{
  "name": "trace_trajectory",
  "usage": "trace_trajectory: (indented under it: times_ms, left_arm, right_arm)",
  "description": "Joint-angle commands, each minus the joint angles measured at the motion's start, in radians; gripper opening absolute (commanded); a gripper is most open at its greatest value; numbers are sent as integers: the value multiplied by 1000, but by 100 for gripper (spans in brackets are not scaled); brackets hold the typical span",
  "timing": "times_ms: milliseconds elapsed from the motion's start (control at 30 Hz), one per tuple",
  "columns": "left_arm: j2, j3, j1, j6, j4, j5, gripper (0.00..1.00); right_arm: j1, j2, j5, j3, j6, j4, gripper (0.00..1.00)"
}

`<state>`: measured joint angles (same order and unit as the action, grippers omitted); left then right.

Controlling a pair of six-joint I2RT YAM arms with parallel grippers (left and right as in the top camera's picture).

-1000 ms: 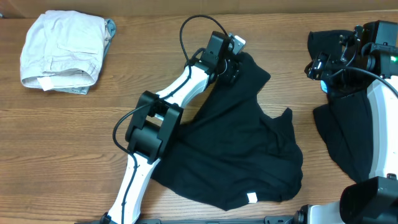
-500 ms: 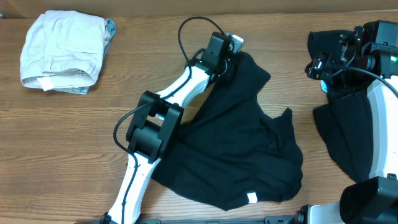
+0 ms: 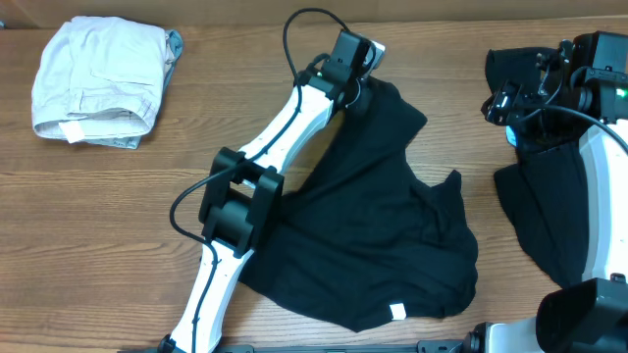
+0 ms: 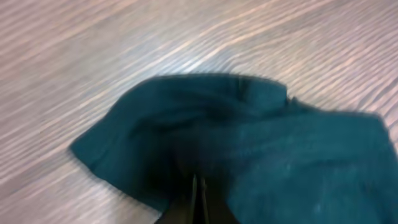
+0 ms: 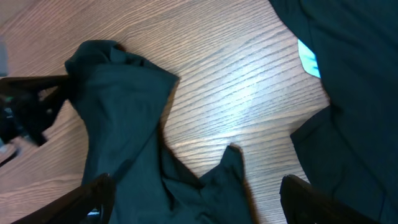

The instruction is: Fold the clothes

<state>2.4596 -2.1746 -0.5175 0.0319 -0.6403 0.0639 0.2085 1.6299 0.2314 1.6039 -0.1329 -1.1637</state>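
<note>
Well, risks first, biggest thing down. The table (image 3: 118, 216) is smooth wood. The black garment (image 3: 392, 235) lies crumpled across the middle w/ its top corner toward the far edge, so it could slide as a whole instead of folding if that corner gets dragged low. The fabric is thin & soft, so a lifted corner will prob. sag and bunch, giving a crooked fold. The left arm (image 3: 285, 127) lies over the garment's left side and could snag or pin cloth as it moves.

A second black garment (image 3: 549, 216) sits at the right, partly under the right arm and apart from the first. The two could tangle if pulled together. A pale folded pile (image 3: 98, 83) is far left, well apart.

Left gripper (image 4: 196, 199): fingers pressed together, pinching the black garment's top corner, cloth bunched just ahead of the tips. It's a small bite and could slip out.

Right gripper (image 5: 199, 202): fingers spread wide, holding nothing, high above the table to the garment's right; touching nothing.

The white label (image 3: 397, 312) is at the near hem.
</note>
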Motion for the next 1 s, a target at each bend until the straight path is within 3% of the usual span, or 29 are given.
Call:
trace_trajectory:
  times_ms: [0,267,467,667,967]
  left_arm:
    - [0,-151,10,20,-135,-81,4]
    - [-56,-519,100,22,-556,-82,4]
    - [-137,-737,187,37,-776,-87,4]
    - [-212,-794,270,150,-885,-208,4]
    - [-230,-794,344,169,-931,-251,4]
  right_arm:
    - [-9,-28,-2,23,7,0,88]
    - [-67,-14,24,-19,11,-33,88]
    - [-124,-11,24,-121,11,-60,88]
    - [-184,0,24,-319,10,-14,88]
    - [-246,0,28,-556,-2,138,89]
